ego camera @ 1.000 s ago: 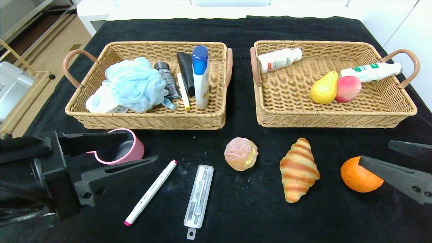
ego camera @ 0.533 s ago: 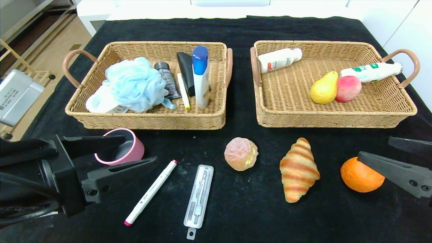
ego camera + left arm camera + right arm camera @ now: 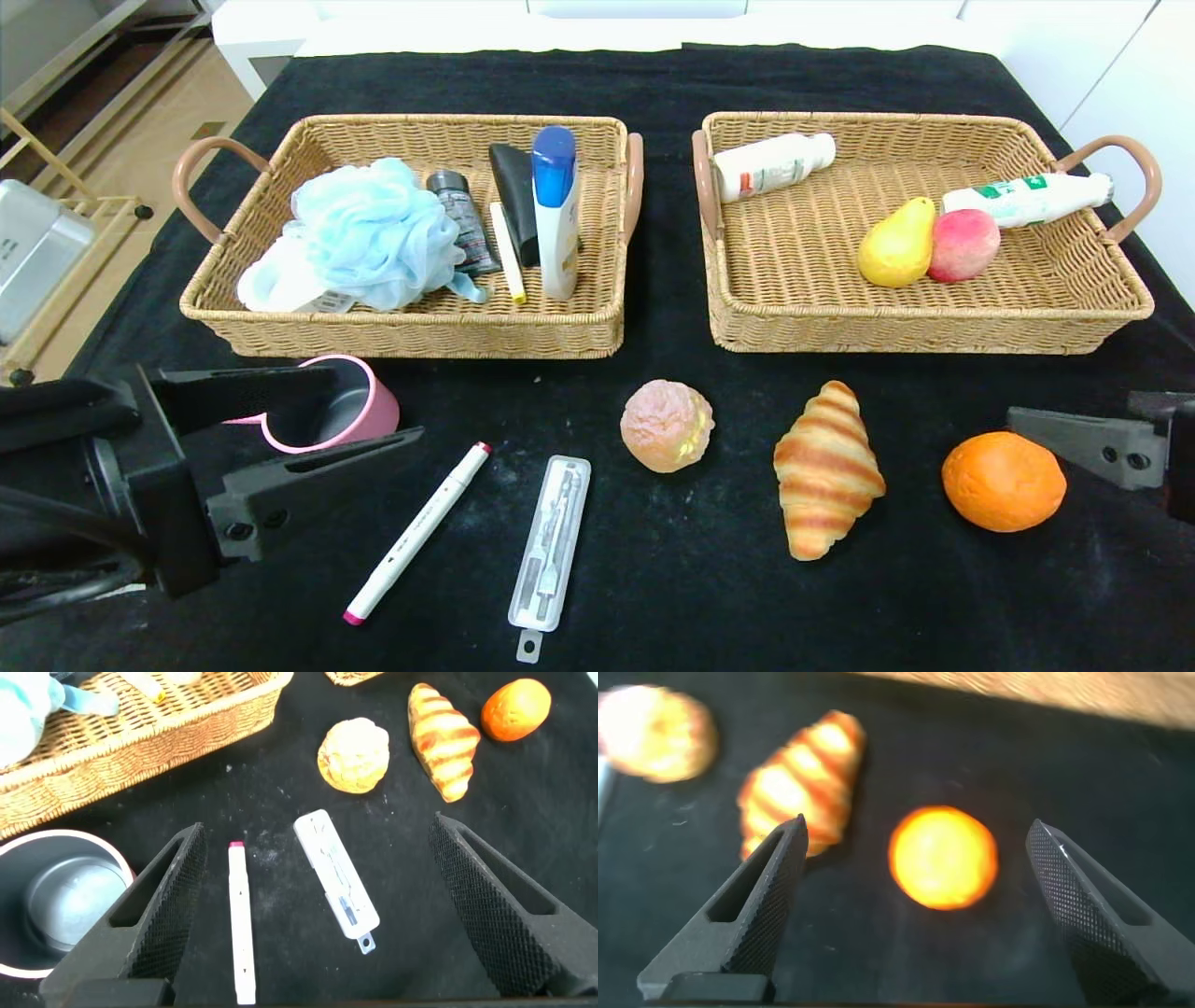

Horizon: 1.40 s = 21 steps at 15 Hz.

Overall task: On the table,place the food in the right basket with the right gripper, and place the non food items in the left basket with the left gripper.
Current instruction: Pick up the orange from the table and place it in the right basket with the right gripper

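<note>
Wicker baskets: I counted two, left basket (image 3: 224, 317) and right basket (image 3: 1111, 317). On the black cloth sat one orange (image 3: 1004, 481), one croissant (image 3: 826, 469), one marker (image 3: 417, 532), one pink cup (image 3: 359, 411). Right gripper (image 3: 920, 905) was spread wide beside the orange, left gripper (image 3: 322, 910) wide too, both holding nothing.

Labels on the two white bottles (image 3: 773, 165) and grey tube (image 3: 464, 224) are too small to read.

floor: tan (image 3: 140, 121) | silver box (image 3: 28, 252) | white cabinets (image 3: 1120, 84)

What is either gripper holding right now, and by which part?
Nothing is held. The left gripper is open above the marker; the right gripper is open, with the orange lying free on the table between its fingers.
</note>
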Tool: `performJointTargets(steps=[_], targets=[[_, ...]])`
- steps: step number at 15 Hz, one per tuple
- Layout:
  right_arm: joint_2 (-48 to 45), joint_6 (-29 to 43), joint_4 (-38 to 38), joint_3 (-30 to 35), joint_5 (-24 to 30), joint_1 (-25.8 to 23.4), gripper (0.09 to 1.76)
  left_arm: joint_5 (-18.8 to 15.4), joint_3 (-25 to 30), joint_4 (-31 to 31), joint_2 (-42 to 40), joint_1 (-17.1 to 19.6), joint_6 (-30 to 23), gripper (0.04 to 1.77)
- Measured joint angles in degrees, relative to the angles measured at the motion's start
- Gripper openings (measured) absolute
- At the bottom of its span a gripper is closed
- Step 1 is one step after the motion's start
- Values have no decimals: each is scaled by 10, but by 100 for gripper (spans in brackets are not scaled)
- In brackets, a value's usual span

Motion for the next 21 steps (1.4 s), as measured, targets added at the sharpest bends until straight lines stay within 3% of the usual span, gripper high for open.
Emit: performJointTargets(steps=[4, 10, 21], targets=[[36, 66, 98, -67, -22, -16, 171, 0, 0, 0, -6, 0, 1, 172], [101, 123, 114, -77, -22, -26, 171, 0, 1, 0, -16, 0, 6, 172], [178, 164, 111, -63, -18, -48, 171, -1, 4, 0, -25, -1, 10, 172]])
